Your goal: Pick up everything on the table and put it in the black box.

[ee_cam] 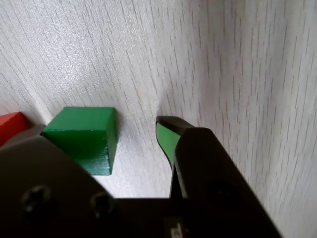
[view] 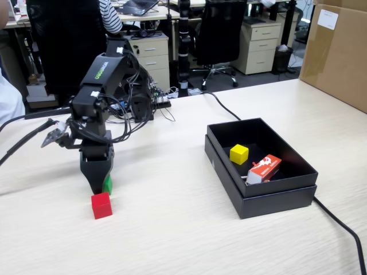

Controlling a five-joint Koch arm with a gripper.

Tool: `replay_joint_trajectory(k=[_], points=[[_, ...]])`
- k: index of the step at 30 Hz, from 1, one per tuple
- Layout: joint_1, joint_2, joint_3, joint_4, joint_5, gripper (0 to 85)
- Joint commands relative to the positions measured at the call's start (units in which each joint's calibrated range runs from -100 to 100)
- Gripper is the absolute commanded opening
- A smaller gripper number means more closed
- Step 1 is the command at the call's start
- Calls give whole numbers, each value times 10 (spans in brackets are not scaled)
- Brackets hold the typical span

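My jaws (ee_cam: 133, 144) stand spread at the table (ee_cam: 237, 59), the green cube (ee_cam: 81, 136) against one inner face, bare gap beside the other. Centre the cube, then close squarely. Avoid the red cube (view: 101, 205) just beside. The wood-grain is smooth. The black box (view: 275, 200) holds the yellow cube (view: 238, 153); office chairs beyond.

Bare bench (view: 172, 229) is lying open between the red cube (view: 101, 205) and the black box (view: 261, 166). The red cube is sitting just in front of the green cube (ee_cam: 86, 136), crowding the jaws there. Inside the box, a yellow cube (view: 239, 153) and a printed carton (view: 264, 169) are taking floor. A cable (view: 338, 223) is trailing toward the bench's near right corner.
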State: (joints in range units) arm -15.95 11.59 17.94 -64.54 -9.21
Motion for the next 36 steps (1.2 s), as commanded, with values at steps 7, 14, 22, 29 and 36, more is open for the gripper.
replay_joint_trajectory(k=[7,14,22,29,36], points=[[0,-18,27,-1,2,181],[12,-115,-3,-2,11,9],[93,-346,-52,-8,39,9],[224,-422,-16,-9,100,8],[322,-349,40,-9,155,8]])
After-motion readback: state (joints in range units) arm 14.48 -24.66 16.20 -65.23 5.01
